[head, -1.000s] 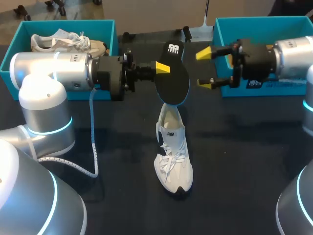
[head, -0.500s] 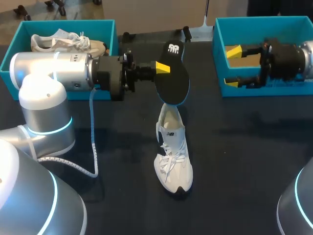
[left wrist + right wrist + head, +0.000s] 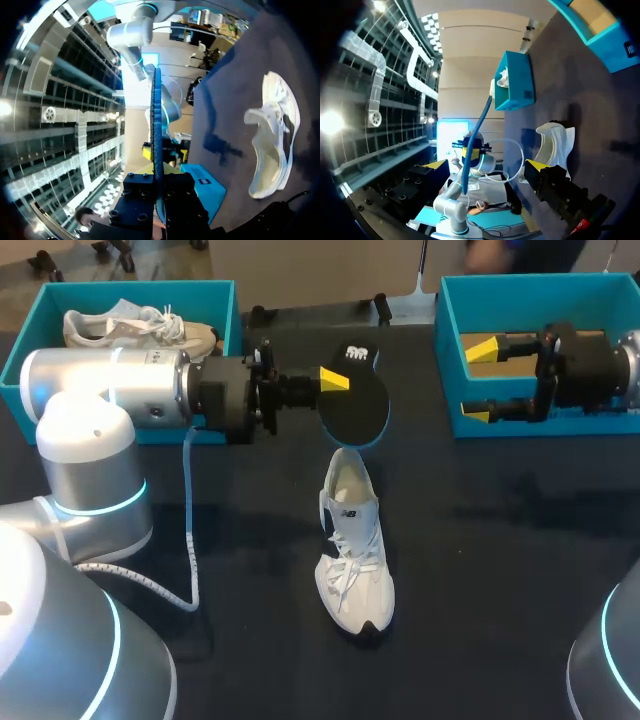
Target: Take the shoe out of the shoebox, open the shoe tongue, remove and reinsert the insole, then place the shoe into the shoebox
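A white shoe (image 3: 353, 550) stands on the dark table, its heel toward the far side and its opening facing up. Just above the heel hangs the black insole (image 3: 356, 400), with my left gripper (image 3: 337, 383) shut on its edge. From the left wrist the insole (image 3: 156, 125) shows edge-on between the fingers, with the shoe (image 3: 272, 140) beside and below it. My right gripper (image 3: 480, 382) stands open over the right teal shoebox (image 3: 447, 360) with nothing in it. The right wrist view shows its gripper (image 3: 486, 165) wide apart, with the insole (image 3: 477, 132) and the shoe (image 3: 557, 142) ahead.
A second teal shoebox (image 3: 228, 300) at the back left holds another white shoe (image 3: 140, 325). A white cable (image 3: 190, 530) hangs from my left arm down to the table. Open dark table lies in front of and to the right of the shoe.
My right arm has drawn back to the right, over the right shoebox, still open. The insole in my left gripper has tilted, so it now looks shorter above the shoe.
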Motion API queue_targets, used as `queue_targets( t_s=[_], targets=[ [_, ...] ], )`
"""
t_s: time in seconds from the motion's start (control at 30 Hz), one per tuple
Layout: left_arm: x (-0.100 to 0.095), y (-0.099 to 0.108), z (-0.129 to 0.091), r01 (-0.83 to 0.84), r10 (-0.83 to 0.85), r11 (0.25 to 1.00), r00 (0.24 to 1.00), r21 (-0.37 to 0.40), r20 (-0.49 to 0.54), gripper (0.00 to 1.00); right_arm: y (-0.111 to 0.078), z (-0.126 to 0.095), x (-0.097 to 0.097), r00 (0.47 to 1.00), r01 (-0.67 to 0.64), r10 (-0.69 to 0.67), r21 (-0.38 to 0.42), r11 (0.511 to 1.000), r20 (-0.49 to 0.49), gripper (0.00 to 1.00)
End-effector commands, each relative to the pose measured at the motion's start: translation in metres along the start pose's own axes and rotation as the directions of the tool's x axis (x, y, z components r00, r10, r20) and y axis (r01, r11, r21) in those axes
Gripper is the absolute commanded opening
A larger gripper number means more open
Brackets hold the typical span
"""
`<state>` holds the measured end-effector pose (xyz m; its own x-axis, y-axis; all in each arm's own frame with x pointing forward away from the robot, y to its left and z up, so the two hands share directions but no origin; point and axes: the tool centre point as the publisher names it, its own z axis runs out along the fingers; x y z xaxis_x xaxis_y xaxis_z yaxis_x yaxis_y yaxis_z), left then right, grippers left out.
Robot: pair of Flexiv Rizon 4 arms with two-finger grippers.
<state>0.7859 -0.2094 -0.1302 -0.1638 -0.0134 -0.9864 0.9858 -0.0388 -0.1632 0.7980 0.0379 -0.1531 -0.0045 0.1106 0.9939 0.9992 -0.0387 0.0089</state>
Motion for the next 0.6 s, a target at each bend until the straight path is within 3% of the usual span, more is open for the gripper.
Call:
queue_targets(
  t_s=[0.03, 0.13, 0.3, 0.33, 0.43, 0.6],
  targets=[
    [-0.005, -0.016, -0.007, 0.367, -0.367, 0.93, 0.93, -0.015, -0.027, 0.0, 0.0, 0.001, 0.001, 1.0, -0.001, 0.001, -0.002, 1.0, 0.003, 1.0],
    [-0.006, -0.024, -0.006, 0.568, -0.57, 0.822, 0.821, 0.042, 0.027, 0.0, 0.0, 0.001, 0.001, 1.0, -0.001, 0.001, -0.002, 1.0, 0.003, 1.0],
    [-0.006, -0.036, -0.01, 0.832, -0.839, 0.544, 0.54, 0.105, 0.063, 0.0, 0.0, 0.001, 0.001, 1.0, -0.001, 0.001, -0.002, 1.0, 0.003, 1.0],
    [-0.007, -0.035, -0.012, 0.851, -0.859, 0.512, 0.508, 0.114, 0.064, 0.0, 0.0, 0.001, 0.001, 1.0, -0.001, 0.001, -0.002, 1.0, 0.003, 1.0],
    [-0.012, -0.034, -0.016, 0.934, -0.948, 0.316, 0.303, 0.166, 0.099, 0.0, 0.0, 0.001, 0.001, 1.0, -0.001, 0.001, -0.002, 1.0, 0.003, 1.0],
    [-0.018, -0.022, -0.016, 0.976, -0.993, 0.105, 0.093, 0.19, 0.071, 0.0, 0.0, 0.001, 0.001, 1.0, -0.001, 0.001, -0.002, 1.0, 0.003, 1.0]
  ],
)
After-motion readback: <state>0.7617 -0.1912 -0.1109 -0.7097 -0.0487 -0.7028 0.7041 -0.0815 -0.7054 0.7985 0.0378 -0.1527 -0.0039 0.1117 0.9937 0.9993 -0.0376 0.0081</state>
